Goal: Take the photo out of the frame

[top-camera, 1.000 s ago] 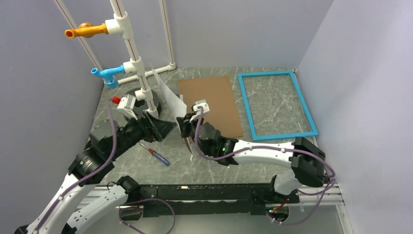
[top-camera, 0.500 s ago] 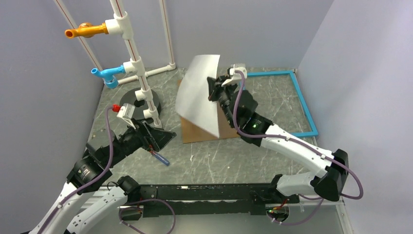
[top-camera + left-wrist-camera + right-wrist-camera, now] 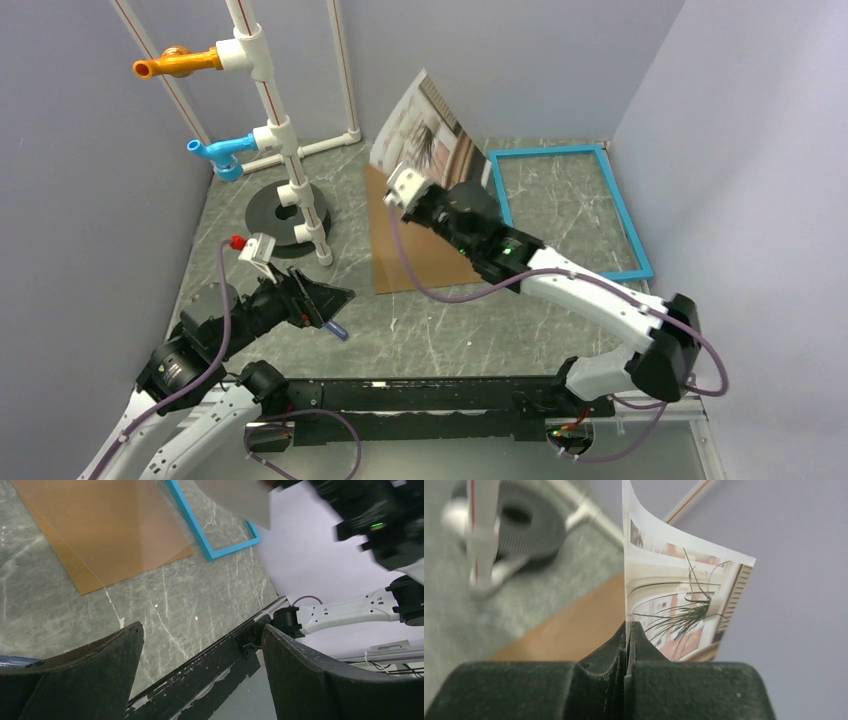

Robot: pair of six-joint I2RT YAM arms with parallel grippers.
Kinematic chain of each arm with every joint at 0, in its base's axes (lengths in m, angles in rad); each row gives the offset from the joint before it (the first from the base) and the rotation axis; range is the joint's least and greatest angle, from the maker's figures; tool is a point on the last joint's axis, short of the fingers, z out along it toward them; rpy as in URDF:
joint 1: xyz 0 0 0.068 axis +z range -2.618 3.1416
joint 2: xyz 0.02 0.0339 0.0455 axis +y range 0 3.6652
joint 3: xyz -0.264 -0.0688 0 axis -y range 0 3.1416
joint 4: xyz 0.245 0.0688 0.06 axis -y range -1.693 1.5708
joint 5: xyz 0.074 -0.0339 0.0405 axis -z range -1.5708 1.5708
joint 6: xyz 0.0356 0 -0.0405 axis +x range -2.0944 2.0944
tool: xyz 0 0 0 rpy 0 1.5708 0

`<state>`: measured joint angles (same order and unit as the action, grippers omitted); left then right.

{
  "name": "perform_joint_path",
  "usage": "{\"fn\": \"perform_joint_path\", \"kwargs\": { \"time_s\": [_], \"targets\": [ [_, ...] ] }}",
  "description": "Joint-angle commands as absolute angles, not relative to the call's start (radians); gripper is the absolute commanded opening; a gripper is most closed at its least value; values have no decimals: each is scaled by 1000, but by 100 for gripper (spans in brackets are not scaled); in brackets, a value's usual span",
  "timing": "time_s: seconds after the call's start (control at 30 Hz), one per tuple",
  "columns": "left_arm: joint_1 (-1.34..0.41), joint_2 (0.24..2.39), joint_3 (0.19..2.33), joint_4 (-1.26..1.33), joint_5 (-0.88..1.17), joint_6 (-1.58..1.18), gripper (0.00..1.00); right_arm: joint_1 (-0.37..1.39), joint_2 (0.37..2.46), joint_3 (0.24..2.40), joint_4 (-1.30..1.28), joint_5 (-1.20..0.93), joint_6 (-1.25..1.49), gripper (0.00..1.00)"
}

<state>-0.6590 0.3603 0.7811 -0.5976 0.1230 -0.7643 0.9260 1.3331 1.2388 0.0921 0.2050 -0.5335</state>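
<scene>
**Photo held in the air, frame flat on the table**

At far left a white pipe stand [image 3: 270,130] with an orange and a blue fitting rises from a black round base [image 3: 272,212]. In front of it the left gripper [image 3: 322,297] hangs high over the marbled table [image 3: 450,335], its jaws spread wide with nothing between them. The blue handle of a tool [image 3: 338,329] lies below it.

Toward the middle, a plain brown backing board [image 3: 420,262] lies flat. Above it the right gripper [image 3: 628,630] is clamped tight on the lower edge of the photo [image 3: 674,600], which stands up off the table, curled and tilted, its plant print facing the front.

On the right the frame [image 3: 550,151] lies flat and apart from the photo, bare table showing through its opening, its left side just beside the board.
</scene>
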Motion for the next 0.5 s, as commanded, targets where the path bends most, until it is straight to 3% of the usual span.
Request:
{"fn": "perform_joint_path", "kwargs": {
  "time_s": [0.0, 0.47],
  "targets": [
    [-663, 312, 799, -644, 69, -775, 91, 927, 1430, 1115, 22, 104, -746, 0],
    [-661, 305, 759, -633, 70, -773, 92, 1113, 1750, 870, 259, 239, -913, 0]
  ]
}}
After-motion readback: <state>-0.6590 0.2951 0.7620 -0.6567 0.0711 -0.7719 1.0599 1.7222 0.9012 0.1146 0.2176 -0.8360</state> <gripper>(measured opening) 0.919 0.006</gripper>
